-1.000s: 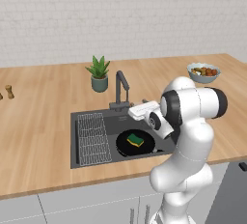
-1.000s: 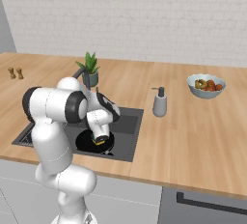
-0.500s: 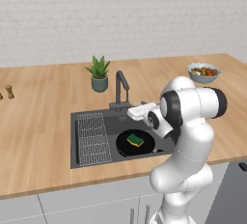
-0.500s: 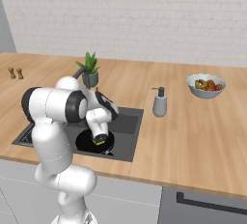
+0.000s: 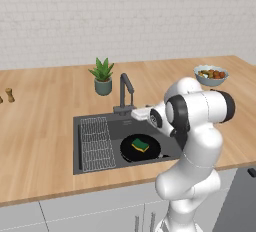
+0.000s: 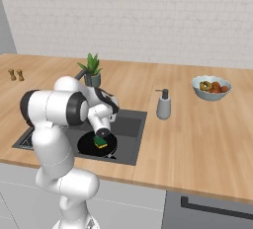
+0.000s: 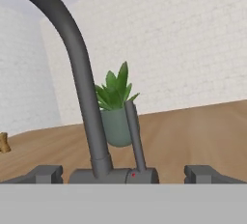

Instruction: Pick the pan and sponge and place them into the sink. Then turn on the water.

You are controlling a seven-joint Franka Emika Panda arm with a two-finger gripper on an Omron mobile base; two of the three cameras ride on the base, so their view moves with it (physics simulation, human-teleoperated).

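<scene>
The end effector (image 7: 123, 174) stands spread wide and empty, its two dark fingertips (image 7: 44, 174) flanking the base of the faucet (image 7: 79, 68) without touching it. It is levelled at the faucet's thin upright lever (image 7: 134, 136), which rises just beside the curved spout. In the left base view the end effector (image 5: 136, 112) sits above the rear edge of the sink (image 5: 95, 160), just beside the faucet base; whether a fingertip meets the base there cannot be told from this angle.

The pan (image 5: 131, 152) lies flat on the sink floor, right of the wire rack (image 5: 96, 143). The sponge (image 5: 140, 145) rests inside the pan, green face up with a yellow edge showing. No stream is seen falling from the spout.

Behind the faucet a potted plant (image 5: 102, 76) stands on the bench (image 5: 40, 121). A soap dispenser (image 6: 163, 104) stands to the right of the sink, and a bowl of colourful food (image 6: 210, 87) sits farther right, well apart. Two small shakers (image 6: 16, 75) stand at the far left of the bench.
</scene>
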